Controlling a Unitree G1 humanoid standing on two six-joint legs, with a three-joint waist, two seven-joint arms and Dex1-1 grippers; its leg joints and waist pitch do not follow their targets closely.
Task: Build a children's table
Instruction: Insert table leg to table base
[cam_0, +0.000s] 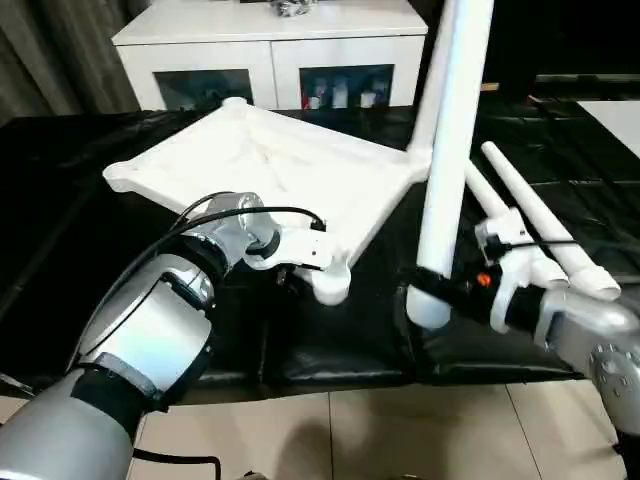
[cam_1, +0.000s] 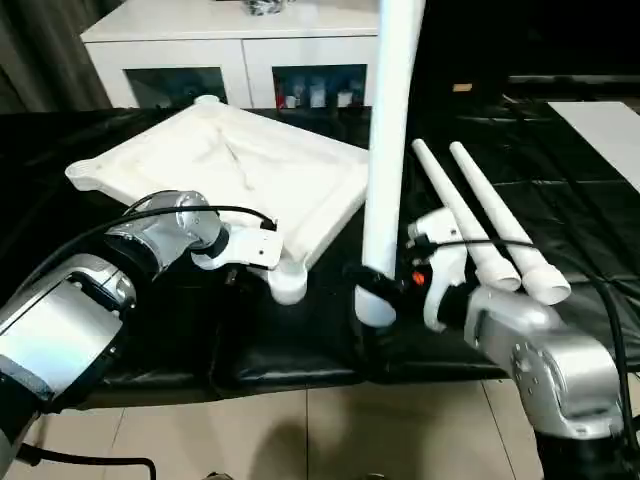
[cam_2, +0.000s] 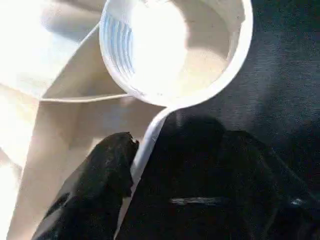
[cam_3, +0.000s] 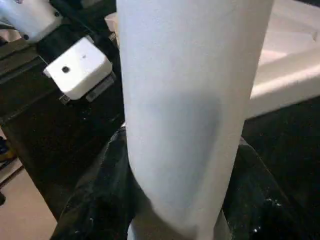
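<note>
The right pincer (cam_1: 385, 285) is clamped about the fat lower end of a white leg (cam_1: 388, 150), its black fingers (cam_3: 95, 200) wrapped on both sides of the tube, which stands almost upright just beside the near corner socket (cam_1: 288, 285) of the tabletop (cam_1: 250, 170). The left pincer (cam_0: 290, 272) sits at that same socket, one black finger (cam_2: 95, 190) inside the tabletop's rim wall and the other outside it; the jaws straddle the thin wall, but whether they are pinching it I cannot tell. The tabletop lies underside up, tilted on the black counter (cam_0: 560, 160), with the socket's ribbed mouth facing upward. Two more legs (cam_1: 480, 215) lie side by side on the counter, beyond the socket on the right arm's side.

The risk, as I judge it, is the insertion: the leg is held low, so its long upper part can lean and meet the socket askew, jamming on the ribs. If the left hold on the rim is loose, the push could shove the tilted tabletop sideways or drop it flat.
</note>
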